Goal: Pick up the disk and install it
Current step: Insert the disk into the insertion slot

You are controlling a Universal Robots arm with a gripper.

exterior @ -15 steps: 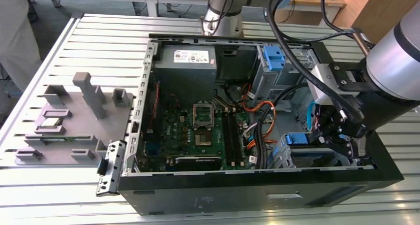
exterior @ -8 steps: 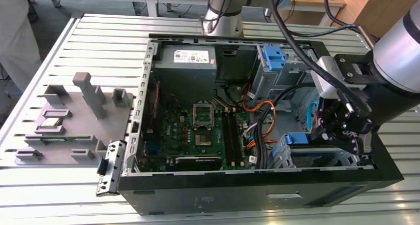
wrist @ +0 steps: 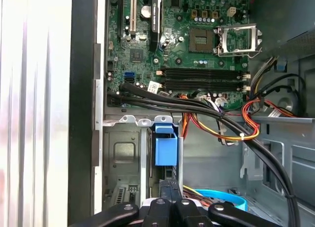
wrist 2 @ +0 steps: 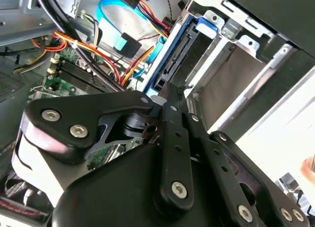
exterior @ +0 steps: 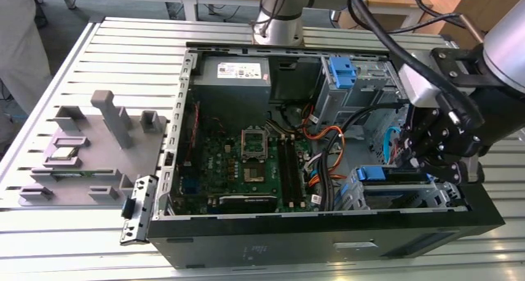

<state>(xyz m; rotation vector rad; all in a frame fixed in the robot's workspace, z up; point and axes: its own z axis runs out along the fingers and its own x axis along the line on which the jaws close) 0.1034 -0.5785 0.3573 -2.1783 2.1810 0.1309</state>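
— Blue plastic at the bay: is that the disk [wrist: 166, 147]?

— Yes, that is its carrier frame. The disk stands on edge in a metal drive bay inside the case [exterior: 328, 238], in the case's near corner at the exterior view's right. In both wrist views it sits between the bay's sheet-metal walls.

— And the gripper [wrist: 170, 183]?

— Also inside the case, right at the disk's outer end. Its fingers [wrist: 164, 193] are pressed together, and I can make out no gap between them. The tips are just beside the carrier, but I cannot tell whether they actually touch it.

— What else is in the case?

— A green motherboard [wrist: 197, 40] covers the case floor. Black cables [wrist: 197, 105] and orange wires [wrist: 246, 119] run between it and the bay. A grey power supply [exterior: 238, 72] sits at the case's far wall. A lone blue bracket [exterior: 340, 69] is in another cage along that same wall, well apart from the disk.

— Outside the case?

— A grey fixture plate [exterior: 90, 139] lies beside the case at the exterior view's left. Both rest on a slatted metal table [exterior: 123, 41].
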